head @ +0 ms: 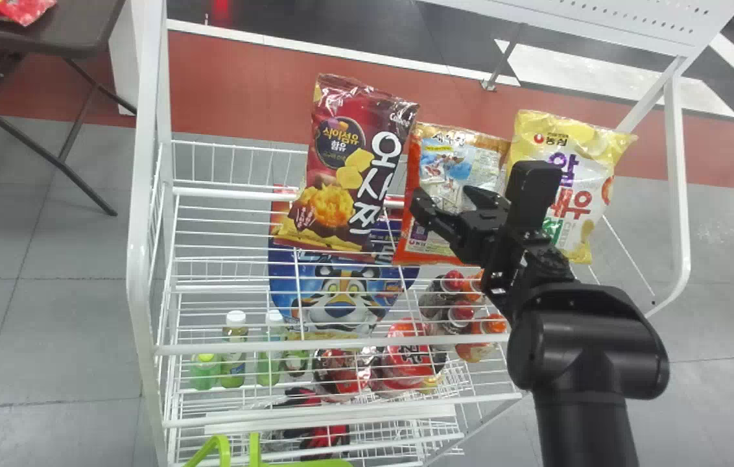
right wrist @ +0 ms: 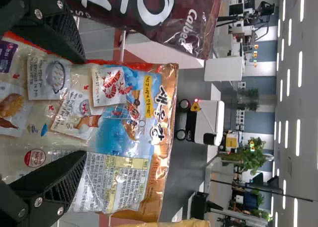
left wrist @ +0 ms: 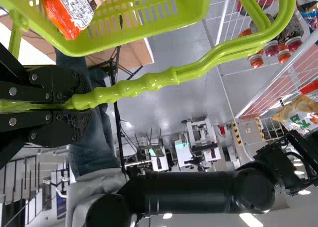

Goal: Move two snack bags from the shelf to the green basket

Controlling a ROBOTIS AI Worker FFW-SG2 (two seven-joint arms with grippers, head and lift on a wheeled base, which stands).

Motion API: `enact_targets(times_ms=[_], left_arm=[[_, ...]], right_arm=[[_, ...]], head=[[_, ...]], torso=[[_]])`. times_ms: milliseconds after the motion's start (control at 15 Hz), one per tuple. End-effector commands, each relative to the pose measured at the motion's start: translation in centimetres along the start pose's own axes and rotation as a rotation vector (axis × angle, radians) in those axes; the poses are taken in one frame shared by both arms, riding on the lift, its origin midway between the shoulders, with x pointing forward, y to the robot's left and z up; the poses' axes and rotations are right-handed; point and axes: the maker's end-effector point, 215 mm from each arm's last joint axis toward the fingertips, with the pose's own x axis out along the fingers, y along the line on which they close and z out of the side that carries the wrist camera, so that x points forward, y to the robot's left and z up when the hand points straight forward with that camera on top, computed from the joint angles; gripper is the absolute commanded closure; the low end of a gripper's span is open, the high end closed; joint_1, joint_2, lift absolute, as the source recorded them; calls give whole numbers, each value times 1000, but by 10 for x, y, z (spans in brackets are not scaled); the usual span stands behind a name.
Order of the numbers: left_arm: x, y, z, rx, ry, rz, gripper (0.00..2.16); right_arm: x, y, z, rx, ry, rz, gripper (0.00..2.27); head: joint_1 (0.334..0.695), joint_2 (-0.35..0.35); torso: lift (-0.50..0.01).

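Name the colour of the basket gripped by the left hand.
Lime green basket, clearest in the left wrist view.

Bright ceiling lights point(right wrist: 300, 69) leave glints on the maroon bag point(head: 349, 168) and sheen on the floor point(left wrist: 164, 78).

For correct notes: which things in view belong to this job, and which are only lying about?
Job: shelf, green basket, packet inside; orange bag near right gripper; left gripper on basket handle.

Apparently just lying about: maroon bag, yellow bag, blue bag, bottles, folding table.
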Motion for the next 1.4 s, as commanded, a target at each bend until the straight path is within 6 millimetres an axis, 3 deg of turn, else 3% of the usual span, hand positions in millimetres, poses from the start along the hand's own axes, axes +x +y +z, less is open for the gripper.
enact_targets(times_ms=[0, 333, 933, 1200, 1333], left_arm=[[-1, 2, 1, -3, -2, 2, 2054], [-3, 1, 1, -4, -6, -1, 2054], [-2, -4, -1, -6, -6, -15, 2054], [-2, -7, -3, -5, -7, -18, 2054], [-2, -9, -4, -3, -7, -21, 2054]], right_arm=[[4, 8, -3, 6, 11, 18, 2250], [-11, 30, 10, -27, -43, 64, 2243], [-54, 8, 24, -36, -73, -21, 2243], [-93, 5, 41, -12, -97, -32, 2246], [-116, 7, 38, 12, -65, -24, 2243]], head=[[695, -350], [695, -350], [695, -350], [695, -350], [695, -350]], torso=[[-16], [-16], [-16], [-16], [-16]])
